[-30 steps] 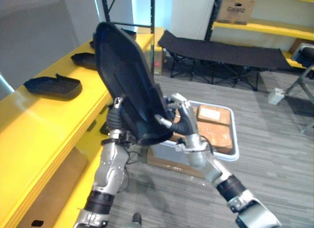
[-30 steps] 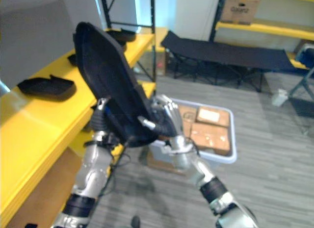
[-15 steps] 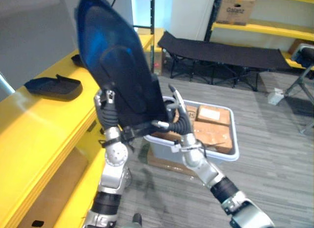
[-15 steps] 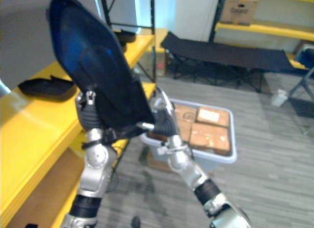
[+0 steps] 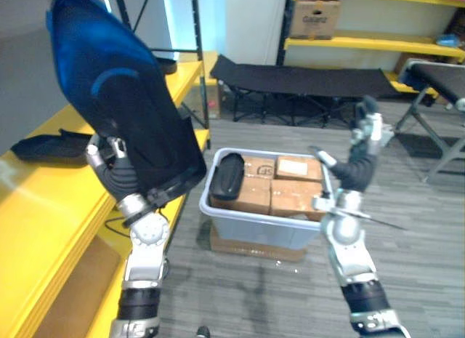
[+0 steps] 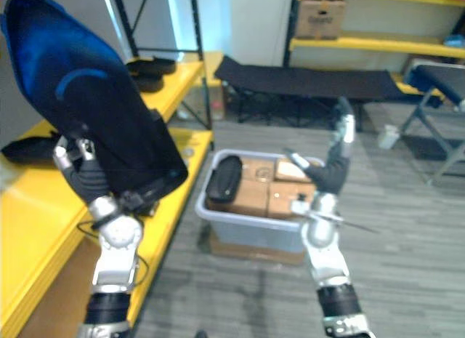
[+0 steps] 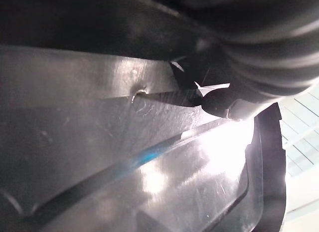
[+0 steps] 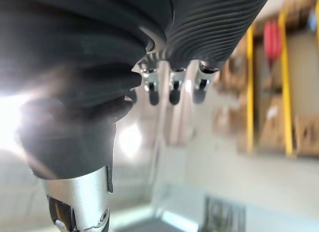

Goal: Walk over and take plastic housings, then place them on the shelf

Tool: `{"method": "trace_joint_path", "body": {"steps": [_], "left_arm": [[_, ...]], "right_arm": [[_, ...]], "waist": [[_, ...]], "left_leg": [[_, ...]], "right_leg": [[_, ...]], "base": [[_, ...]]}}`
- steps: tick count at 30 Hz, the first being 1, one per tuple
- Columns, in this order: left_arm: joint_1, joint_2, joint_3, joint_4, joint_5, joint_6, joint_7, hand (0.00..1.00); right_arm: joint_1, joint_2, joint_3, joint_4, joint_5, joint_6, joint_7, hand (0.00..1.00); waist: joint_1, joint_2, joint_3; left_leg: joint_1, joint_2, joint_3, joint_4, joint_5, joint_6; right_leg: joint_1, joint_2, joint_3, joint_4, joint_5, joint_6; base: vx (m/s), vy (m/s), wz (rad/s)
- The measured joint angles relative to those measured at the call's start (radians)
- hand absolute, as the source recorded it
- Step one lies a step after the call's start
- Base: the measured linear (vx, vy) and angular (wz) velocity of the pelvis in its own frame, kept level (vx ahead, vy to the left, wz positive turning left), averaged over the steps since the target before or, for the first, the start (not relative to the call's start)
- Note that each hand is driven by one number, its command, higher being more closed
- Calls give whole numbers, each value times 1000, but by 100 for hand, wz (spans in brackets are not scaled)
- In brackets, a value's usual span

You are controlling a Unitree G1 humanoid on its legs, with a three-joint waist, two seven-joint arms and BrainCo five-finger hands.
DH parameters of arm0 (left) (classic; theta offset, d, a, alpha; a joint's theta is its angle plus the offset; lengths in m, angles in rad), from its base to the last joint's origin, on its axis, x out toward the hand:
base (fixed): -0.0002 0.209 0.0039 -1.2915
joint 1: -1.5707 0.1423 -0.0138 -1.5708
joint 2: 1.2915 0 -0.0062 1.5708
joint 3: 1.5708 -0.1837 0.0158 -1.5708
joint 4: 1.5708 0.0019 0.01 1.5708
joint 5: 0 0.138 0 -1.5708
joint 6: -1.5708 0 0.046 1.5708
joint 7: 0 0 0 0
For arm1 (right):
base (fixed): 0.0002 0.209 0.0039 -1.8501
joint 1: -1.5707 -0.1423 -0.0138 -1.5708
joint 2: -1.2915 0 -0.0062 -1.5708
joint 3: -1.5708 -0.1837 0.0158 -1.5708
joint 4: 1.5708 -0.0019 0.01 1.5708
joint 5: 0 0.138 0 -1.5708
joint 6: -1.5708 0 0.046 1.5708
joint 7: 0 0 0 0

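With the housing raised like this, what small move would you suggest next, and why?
Probably swing the left hand toward the yellow shelf and lower the housing onto its top. The left hand alone holds it, tilted high beside the shelf; the right hand is open by the bin.

The left arm [image 5: 149, 240] and right arm [image 5: 343, 243] were silver-grey with rounded joints, each ringed by a dark band low on the forearm. The left hand [image 5: 116, 176] and right hand [image 5: 356, 169] wore dark ribbed covers over back and wrist, and the right one's silver fingers [image 8: 174, 82] ended in dark tips.
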Motion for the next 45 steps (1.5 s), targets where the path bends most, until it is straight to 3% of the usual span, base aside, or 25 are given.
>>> {"method": "trace_joint_path", "body": {"steps": [5, 8, 9, 14, 23, 28, 32, 34, 36, 40, 45], "left_arm": [[40, -1, 1, -1, -109, -69, -65, 100], [81, -1, 21, -18, -181, -103, -107, 100], [164, -36, 104, -167, -238, -150, -191, 100], [167, -35, 105, -167, -239, -150, -194, 100], [234, -29, 126, -168, -427, -151, -342, 100], [234, -27, 128, -167, -462, -151, -417, 100], [229, -13, 121, -164, -461, -161, -422, 100], [201, 23, 106, -151, -460, -180, -422, 100], [164, 49, 105, -142, -453, -187, -414, 100], [129, 50, 98, -106, -411, -196, -375, 100], [113, 55, 95, -104, -382, -203, -341, 100]], "right_arm": [[99, 5, -31, 0, 68, 6, 142, 0], [122, 21, -31, 1, 127, 30, 190, 0], [183, 94, -37, 18, 141, 72, 186, 0], [183, 94, -39, 19, 141, 72, 186, 0], [223, 94, -135, 34, 190, 139, 188, 0], [223, 93, -188, 43, 191, 164, 184, 0], [223, 93, -190, 43, 190, 168, 174, 0], [221, 92, -191, 43, 188, 171, 165, 0], [206, 91, -187, 43, 171, 179, 161, 0], [182, 85, -186, 42, 168, 179, 129, 0], [174, 71, -181, 37, 168, 176, 95, 0]], "waist": [[-10, 19, -12], [-10, 23, -15], [-9, -13, -21], [-8, -14, -19], [-1, -35, 28], [-2, -32, 46], [-9, -29, 53], [-9, -42, 83], [-5, -56, 142], [-4, -34, 194], [1, -37, 221]], "left_leg": [[-1, 8, 5, -1, -7, -3], [-3, 14, 6, -1, -10, -8], [2, 9, 24, -1, -15, -5], [-2, 7, 21, -1, -17, -7], [-22, -6, -1, -1, -20, 0], [-19, -14, 27, -1, -28, 11], [-16, -18, 46, 0, -46, 22], [-22, -15, 47, 28, -56, 24], [-88, 5, 44, 188, -137, 24], [-197, 60, 23, 415, -253, 21], [-248, 83, 20, 492, -297, 24]], "right_leg": [[-2, 10, 7, -19, 0, 1], [-1, 17, 8, -28, 0, 1], [-2, 11, 19, -14, -1, 5], [-5, 9, 17, -11, -3, 6], [-39, -6, 16, 41, -21, 17], [-51, -17, 31, 56, -19, 20], [-58, -23, 54, 68, -23, 23], [-74, -32, 57, 114, -46, 23], [-92, -40, 64, 183, -79, 22], [-111, -18, 64, 229, -101, 21], [-131, -8, 69, 240, -103, 20]], "base": [[6, -4, -6], [0, 0, 0], [0, 0, 0], [0, 0, 1], [5, 6, 5], [14, 19, -7], [13, 41, -15], [-11, 3, 3], [-70, 5, 2], [-53, 31, 1], [-11, 46, -1]]}}
